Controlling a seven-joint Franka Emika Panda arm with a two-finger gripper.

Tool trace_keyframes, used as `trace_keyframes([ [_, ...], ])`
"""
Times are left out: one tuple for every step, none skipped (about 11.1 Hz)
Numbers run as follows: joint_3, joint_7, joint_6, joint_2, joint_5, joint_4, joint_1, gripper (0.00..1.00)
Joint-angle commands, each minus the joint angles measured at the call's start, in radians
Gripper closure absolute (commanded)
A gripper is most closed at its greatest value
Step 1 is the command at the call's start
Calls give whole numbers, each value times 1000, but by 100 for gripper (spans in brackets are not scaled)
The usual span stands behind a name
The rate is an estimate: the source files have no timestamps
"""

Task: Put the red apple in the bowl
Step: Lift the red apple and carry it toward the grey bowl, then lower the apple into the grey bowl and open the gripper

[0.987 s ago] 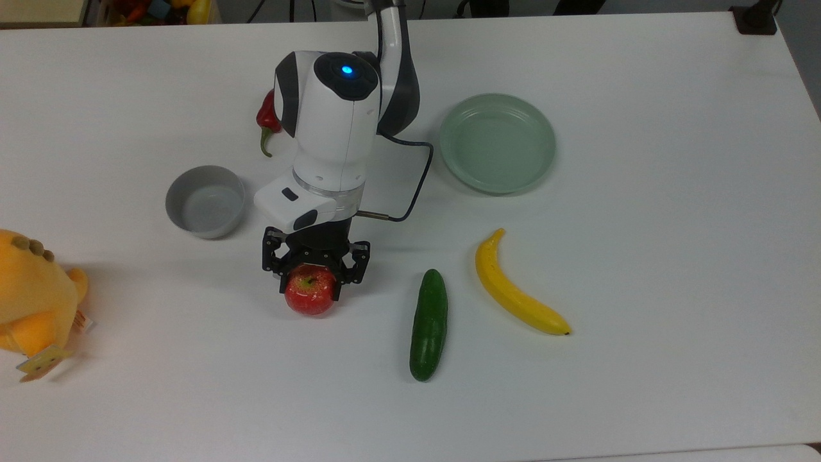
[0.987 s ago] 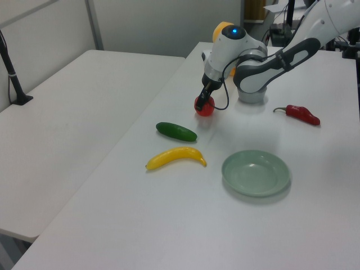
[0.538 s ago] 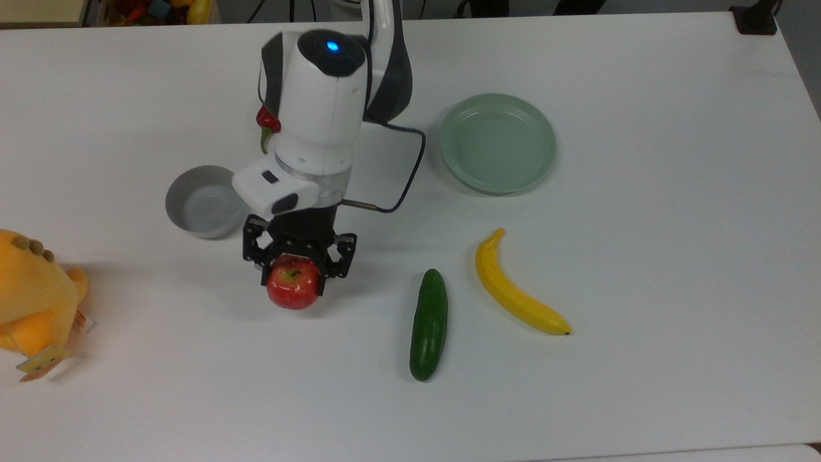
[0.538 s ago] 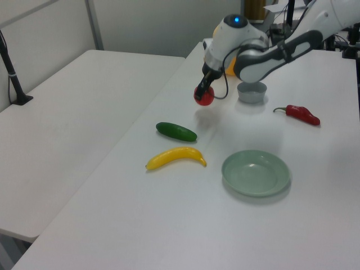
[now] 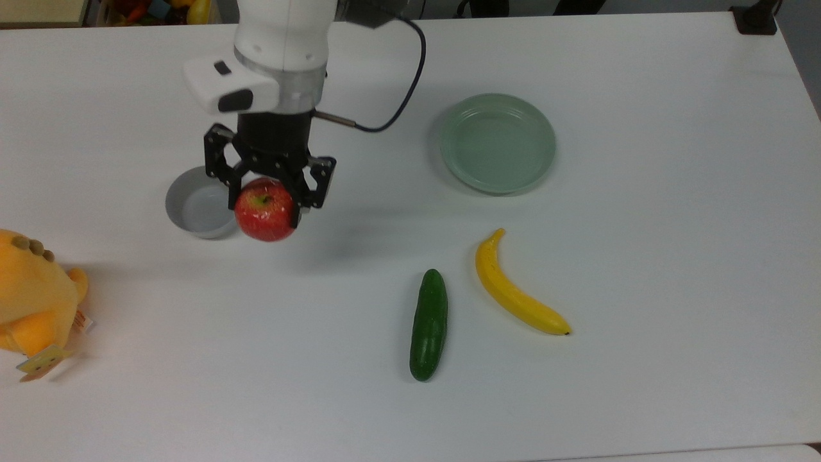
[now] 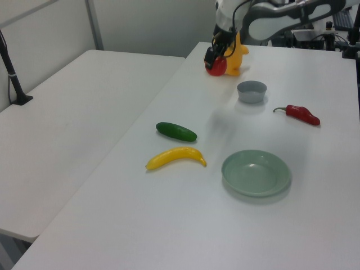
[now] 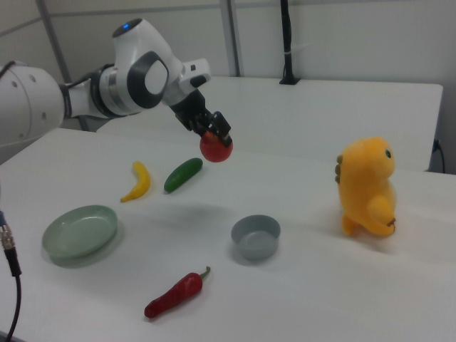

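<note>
The red apple [image 5: 265,210] hangs well above the table, with my gripper [image 5: 264,200] shut on it. In the top view it overlaps the right rim of the small grey bowl [image 5: 195,208]. The right view shows the red apple [image 7: 215,147] and gripper [image 7: 212,135] high in the air, up and to the right view's left of the empty bowl [image 7: 255,237]. In the left view the apple [image 6: 216,66] is held by the gripper [image 6: 216,56] in front of the plush toy, beyond the bowl [image 6: 251,91].
A pale green plate [image 5: 498,142], a banana [image 5: 516,286] and a cucumber [image 5: 429,324] lie to the top view's right. A red chili pepper [image 7: 175,295] lies near the bowl. A yellow plush toy [image 5: 32,292] sits at the top view's left edge.
The arm has lifted the apple off the table and carried it up and toward the bowl, to the top view's left. Nothing else has moved.
</note>
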Motion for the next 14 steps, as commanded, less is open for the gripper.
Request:
trace_keyframes([
  [8,-46,-70,-108,57,-90,-21,93],
  [8,-108,-94,-131,87,-103,-36,93],
  [8,-187,-117,-160,126,-119,-62,93],
  [8,-290,-134,-183,164,-138,-93,93],
  [8,-393,-148,-194,204,-149,-123,93],
  [8,-500,-156,-197,233,-158,-163,93],
  [8,-612,-151,-198,265,-179,-191,93],
  [8,-703,-141,-194,285,-210,-218,90],
  [8,-764,-122,-188,289,-231,-235,90],
  [8,-800,-83,-186,289,-268,-248,90],
  [8,-811,-26,-185,289,-311,-251,90],
  [6,-811,55,-175,289,-355,-252,90],
  [6,-811,142,-168,289,-397,-262,90],
  [6,-812,215,-151,290,-420,-263,90],
])
